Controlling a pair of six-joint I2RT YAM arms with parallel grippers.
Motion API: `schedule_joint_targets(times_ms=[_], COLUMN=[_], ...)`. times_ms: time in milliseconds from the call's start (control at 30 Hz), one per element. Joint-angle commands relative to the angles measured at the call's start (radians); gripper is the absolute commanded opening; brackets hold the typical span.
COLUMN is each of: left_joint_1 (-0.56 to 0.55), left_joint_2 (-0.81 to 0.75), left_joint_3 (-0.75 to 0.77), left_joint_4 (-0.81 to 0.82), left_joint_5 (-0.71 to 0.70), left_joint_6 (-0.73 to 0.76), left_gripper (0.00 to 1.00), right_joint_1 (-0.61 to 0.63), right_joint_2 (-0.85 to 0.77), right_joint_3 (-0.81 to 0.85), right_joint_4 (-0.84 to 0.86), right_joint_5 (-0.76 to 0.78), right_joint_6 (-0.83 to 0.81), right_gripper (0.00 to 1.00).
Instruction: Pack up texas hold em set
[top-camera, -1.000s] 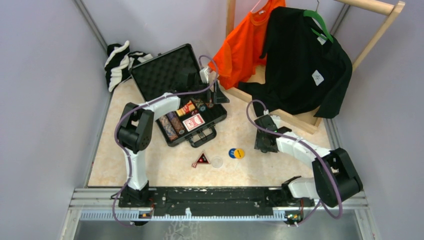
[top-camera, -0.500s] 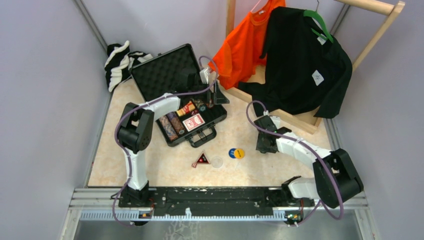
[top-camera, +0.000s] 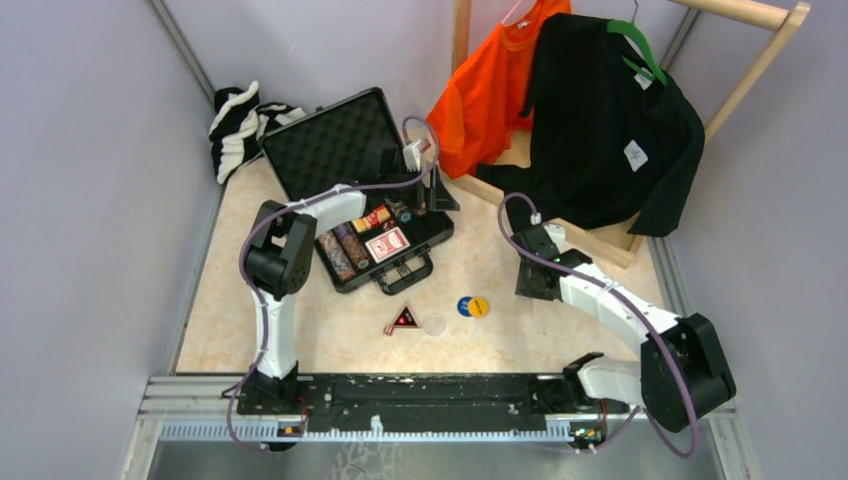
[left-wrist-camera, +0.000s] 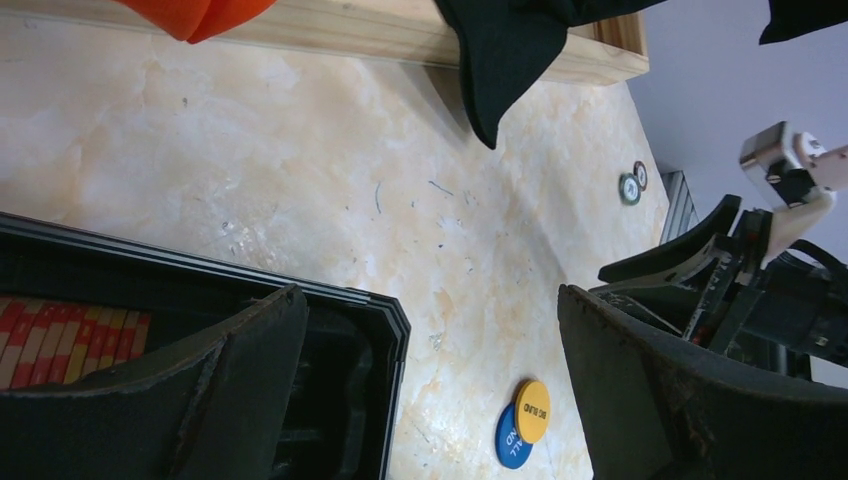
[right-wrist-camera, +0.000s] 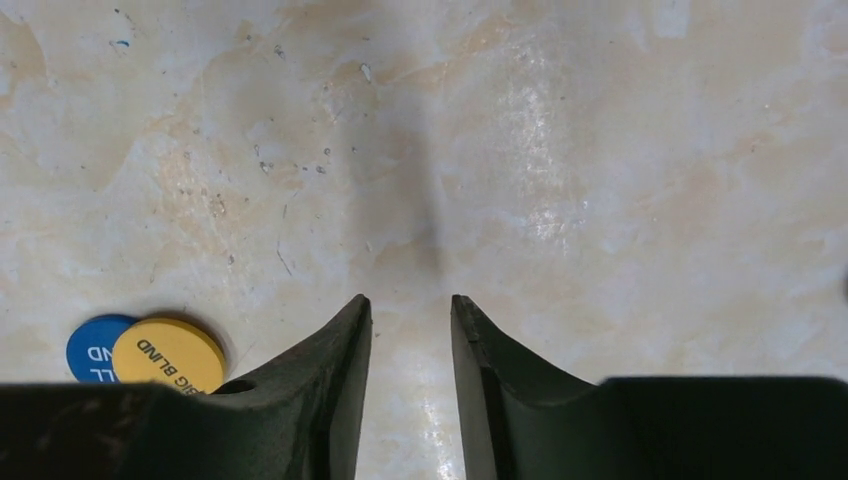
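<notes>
The black briefcase lies open at the back left, with rows of poker chips and a red card deck in its tray. My left gripper hovers over the case's right corner, wide open and empty. On the table in front lie a yellow disc overlapping a blue disc, a clear disc and a black-red triangle. My right gripper points down at bare table just right of the discs, its fingers a narrow gap apart with nothing between. Two loose chips lie farther off.
A wooden clothes rack at the back right carries an orange shirt and a black shirt draping onto its base. A black-and-white striped cloth sits in the back left corner. Grey walls close in both sides.
My right gripper's fingers have drawn closer together and the arm has risen slightly. The left arm has shifted a little; its gripper stays wide open.
</notes>
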Motion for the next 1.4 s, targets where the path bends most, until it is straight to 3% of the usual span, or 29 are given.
schedule_joint_targets(times_ms=[0,200,433,533,600,633,667,767,833,900,933,1000,1033,1167,1367], left_joint_1=[0.008,0.008,-0.045,-0.112,-0.156,-0.179,-0.201,-0.281,-0.330,-0.353,-0.358,-0.369,-0.378,-0.407,-0.424], left_joint_2=[0.024,0.022,-0.025,-0.025,-0.006,0.008,0.026,0.085,0.118,0.149,0.168,0.215,0.236,0.276,0.228], left_joint_3=[0.041,0.043,0.034,0.062,0.095,0.115,0.140,0.232,0.304,0.366,0.400,0.492,0.537,0.632,0.548], left_joint_4=[-0.045,-0.043,0.000,-0.003,0.000,-0.001,-0.008,-0.066,-0.080,-0.047,-0.023,-0.013,-0.022,-0.080,-0.039], left_joint_5=[0.001,0.007,-0.037,-0.063,-0.086,-0.102,-0.115,-0.159,-0.163,-0.133,-0.112,-0.075,-0.068,-0.089,-0.156], left_joint_6=[0.020,0.026,0.060,0.096,0.107,0.112,0.122,0.170,0.185,0.153,0.130,0.098,0.089,0.096,0.108], left_gripper=[1.00,1.00,0.99,0.98,0.96,0.95,0.93,0.91,0.92,0.93,0.94,0.94,0.94,0.95,0.96], right_joint_1=[0.015,-0.084,-0.385,-0.564,-0.702,-0.769,-0.836,-0.895,-0.898,-0.898,-0.898,-0.898,-0.898,-0.899,-0.898], right_joint_2=[-0.026,-0.071,-0.400,-0.560,-0.622,-0.629,-0.628,-0.649,-0.681,-0.699,-0.714,-0.754,-0.778,-0.798,-0.539], right_joint_3=[0.048,0.031,-0.047,-0.091,-0.119,-0.128,-0.137,-0.173,-0.213,-0.241,-0.261,-0.313,-0.331,-0.393,-0.324], right_joint_4=[-0.034,-0.015,0.032,0.062,0.096,0.107,0.109,0.122,0.104,0.047,0.021,-0.035,-0.035,-0.018,-0.021], right_joint_5=[0.065,0.040,-0.006,-0.126,-0.213,-0.251,-0.285,-0.250,-0.087,0.081,0.156,0.242,0.237,0.216,0.325], right_joint_6=[0.001,-0.015,-0.023,0.026,0.043,0.050,0.067,0.166,0.226,0.286,0.317,0.423,0.458,0.562,0.526], right_gripper=[0.38,0.60,0.63,0.52,0.34,0.21,0.01,0.00,0.00,0.08,0.18,0.51,0.56,0.63,0.70])
